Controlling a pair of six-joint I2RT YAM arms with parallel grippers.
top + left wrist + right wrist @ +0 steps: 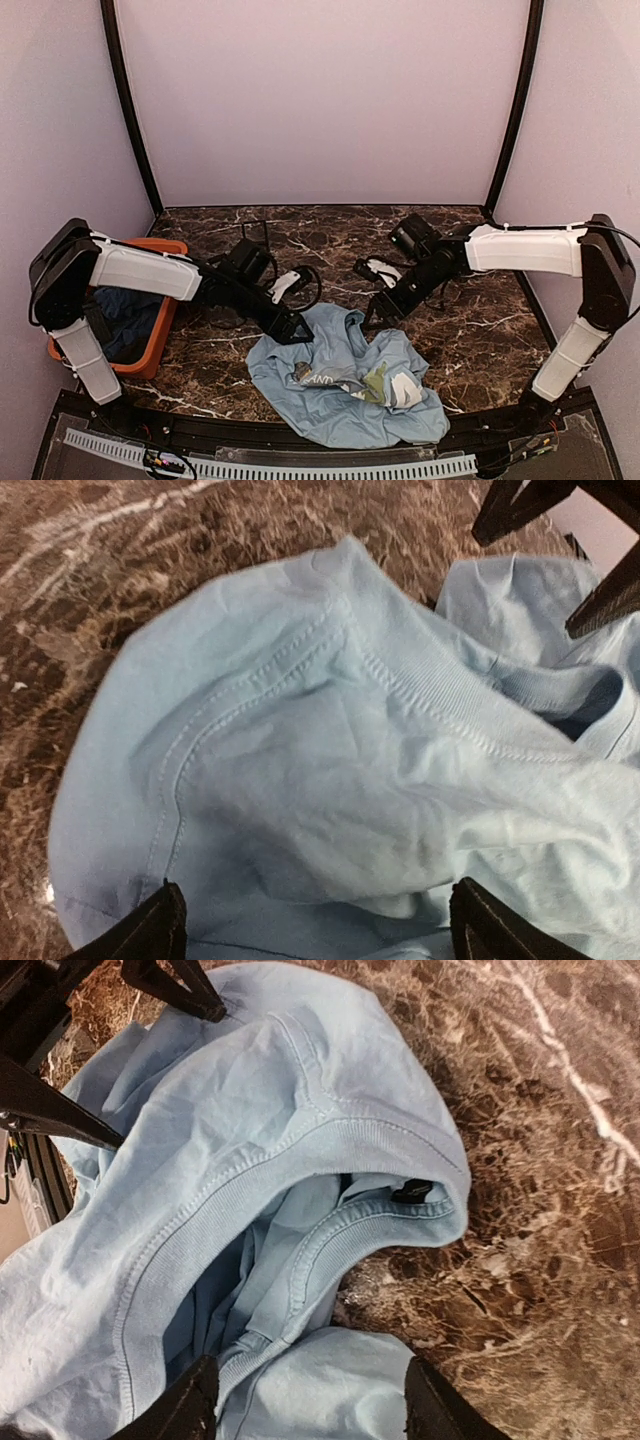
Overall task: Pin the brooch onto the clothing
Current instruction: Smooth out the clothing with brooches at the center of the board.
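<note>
Top view. Light blue shirt (345,395) crumpled in a heap on the marble table (480,330), near its front edge, between the two arms. White lettering face up among the folds. Beside it a dark speck (301,373), too small to tell whether it is the brooch. At the heap's far left edge, the left gripper (292,328), at or just over the cloth. At the far edge a little to the right, the right gripper (378,312). Off to the left, an orange bin (165,325) holding dark blue cloth (130,315).

Left wrist view. Looks down on the shirt (300,760), with the ribbed collar (450,705) running toward the right. Below, the left gripper (312,905), released, fingers (150,930) spread wide over the cloth and clasping nothing. At the top right, the other arm's dark fingers (515,505).

Right wrist view. Shirt (230,1140) again, with a small black tag (412,1192) inside the collar opening. Below, the right gripper (308,1385), released, fingers (195,1400) apart, with a fold of cloth lying loose between them. At the top left, the left arm's fingers (185,985). Cannot tell where the brooch is in either wrist view.
</note>
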